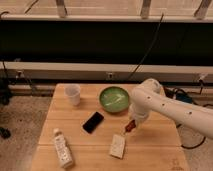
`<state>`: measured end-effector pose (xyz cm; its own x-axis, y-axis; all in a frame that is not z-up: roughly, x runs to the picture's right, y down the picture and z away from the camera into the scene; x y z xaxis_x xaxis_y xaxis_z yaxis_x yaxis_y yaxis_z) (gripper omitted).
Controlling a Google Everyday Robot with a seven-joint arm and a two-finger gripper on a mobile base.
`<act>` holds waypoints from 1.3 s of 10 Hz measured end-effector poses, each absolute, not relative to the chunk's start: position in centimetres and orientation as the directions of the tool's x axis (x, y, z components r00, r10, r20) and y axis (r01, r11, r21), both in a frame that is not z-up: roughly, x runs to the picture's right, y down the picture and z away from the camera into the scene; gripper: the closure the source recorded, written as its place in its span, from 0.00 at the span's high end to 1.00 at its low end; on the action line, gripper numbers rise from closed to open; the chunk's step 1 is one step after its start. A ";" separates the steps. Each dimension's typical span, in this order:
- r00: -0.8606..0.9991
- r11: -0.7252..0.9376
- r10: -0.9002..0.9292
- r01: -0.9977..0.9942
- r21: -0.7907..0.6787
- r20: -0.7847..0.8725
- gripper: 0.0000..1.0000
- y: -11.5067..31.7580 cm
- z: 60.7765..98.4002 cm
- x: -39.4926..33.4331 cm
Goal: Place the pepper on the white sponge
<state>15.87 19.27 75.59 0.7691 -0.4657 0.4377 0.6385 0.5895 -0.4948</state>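
Jaws of the gripper (133,122) pinch the pepper (130,127).
Close by, at its seven o'clock, lies the white sponge (118,146).

White dark-dotted arm (167,107), fingers (133,122) at its tip

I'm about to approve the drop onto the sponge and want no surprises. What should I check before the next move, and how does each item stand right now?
1. Pepper at the claw: ok. The red pepper shows right at the claw, which hangs near the sponge's far end.
2. Hold on the pepper secure: cannot tell. The contact is hidden in this view.
3. White sponge top free: ok. Nothing lies on it.
4. Pepper lined up over the sponge: cannot tell. It shows just beyond the sponge's far end, and its height is unclear.
5. Neighbours out of the way: ok. The black phone and the bottle lie apart from the sponge.
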 end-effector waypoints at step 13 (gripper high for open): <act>0.708 0.532 -0.522 0.706 -0.467 0.475 0.00 21.0 73.1 12.1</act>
